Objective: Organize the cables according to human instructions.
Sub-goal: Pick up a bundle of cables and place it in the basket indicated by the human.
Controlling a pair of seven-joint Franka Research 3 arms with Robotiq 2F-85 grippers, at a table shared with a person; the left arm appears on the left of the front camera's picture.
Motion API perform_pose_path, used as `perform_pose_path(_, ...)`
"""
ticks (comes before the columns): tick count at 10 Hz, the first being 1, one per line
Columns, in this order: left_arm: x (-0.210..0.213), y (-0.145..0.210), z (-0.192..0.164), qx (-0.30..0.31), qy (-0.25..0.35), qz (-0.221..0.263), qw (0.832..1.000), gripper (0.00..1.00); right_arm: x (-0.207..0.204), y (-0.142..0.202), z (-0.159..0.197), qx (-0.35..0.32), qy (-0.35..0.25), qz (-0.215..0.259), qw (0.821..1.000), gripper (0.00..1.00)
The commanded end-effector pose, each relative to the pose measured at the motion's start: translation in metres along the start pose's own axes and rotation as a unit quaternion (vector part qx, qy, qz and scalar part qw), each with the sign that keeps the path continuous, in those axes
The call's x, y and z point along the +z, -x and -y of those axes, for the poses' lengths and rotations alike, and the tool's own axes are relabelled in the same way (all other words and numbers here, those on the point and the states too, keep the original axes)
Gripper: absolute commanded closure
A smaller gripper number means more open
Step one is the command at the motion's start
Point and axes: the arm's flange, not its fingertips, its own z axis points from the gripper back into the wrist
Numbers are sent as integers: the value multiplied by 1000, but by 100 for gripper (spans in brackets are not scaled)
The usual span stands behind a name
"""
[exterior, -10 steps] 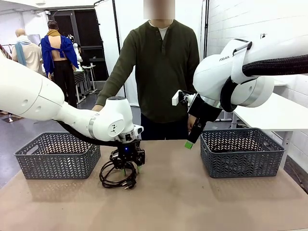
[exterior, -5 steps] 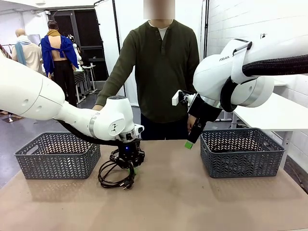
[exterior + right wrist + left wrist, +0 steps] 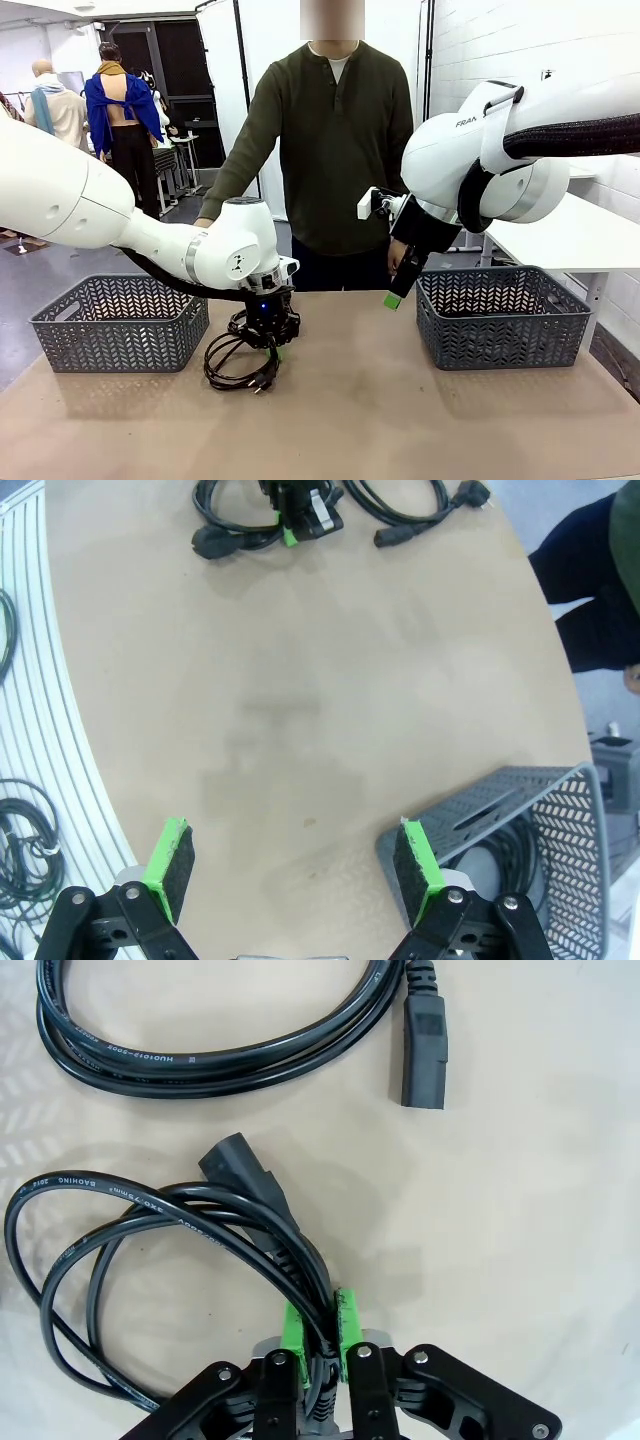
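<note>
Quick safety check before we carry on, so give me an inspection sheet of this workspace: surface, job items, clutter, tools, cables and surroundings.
Surface: tan table, with faint darker patches in the middle.
Job's things: grey left basket and grey right basket stand at opposite sides of the table; the right basket holds a third cable, coiled.
Clutter: nothing seen.
Tools: left tool is shut on strands of the held cable; right tool is open, raised above the table near the right basket.
Cables: the held cable's loops spread over the table; a second cable lies apart from it, untouched.
Surroundings: a person in an olive top stands at the far side.
</note>
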Motion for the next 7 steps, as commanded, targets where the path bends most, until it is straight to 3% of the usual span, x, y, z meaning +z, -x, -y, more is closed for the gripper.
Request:
perform_pose_path(1, 15, 1, 7, 10, -36, 5, 999, 100, -1, 1, 0, -1, 2, -1, 1000, 0)
perform_pose_path(7, 107, 21, 38, -95, -93, -28, 991, 100, -1, 1, 0, -1, 2, -1, 1000, 0)
